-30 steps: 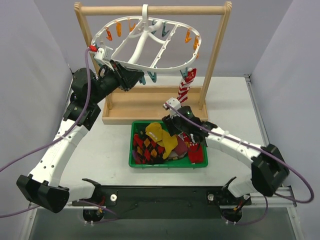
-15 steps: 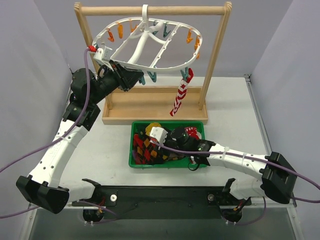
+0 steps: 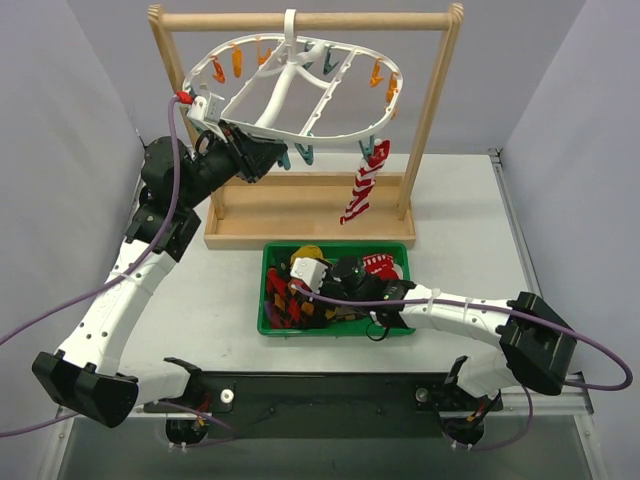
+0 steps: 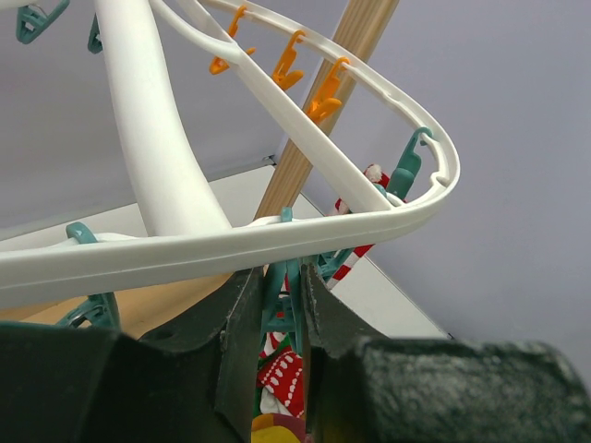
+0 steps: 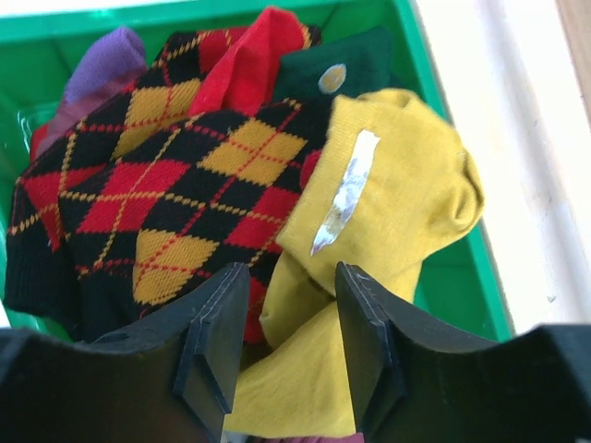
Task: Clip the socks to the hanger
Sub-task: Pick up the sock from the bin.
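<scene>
The white oval hanger (image 3: 330,136) hangs by its hook from a wooden bar. A red-white striped sock (image 3: 358,192) dangles from a teal clip at its right front. My left gripper (image 3: 265,158) is shut on a teal clip (image 4: 282,300) under the hanger's rim (image 4: 231,245). My right gripper (image 3: 295,290) is down in the green bin (image 3: 262,305). It is open, with its jaws on either side of a plain yellow sock (image 5: 388,194). A dark sock with orange-red diamonds (image 5: 175,203) lies to the left of it. A red Christmas-patterned sock (image 3: 380,265) lies in the bin.
The wooden bar rack (image 3: 432,110) stands on its base board behind the bin. Orange and teal clips (image 3: 237,62) dangle round the hanger rim. A purple sock (image 5: 106,65) and a dark green one (image 5: 346,69) lie at the bin's left end.
My right arm has moved left over the yellow sock. The striped sock has swung a little. My left arm has not moved.
</scene>
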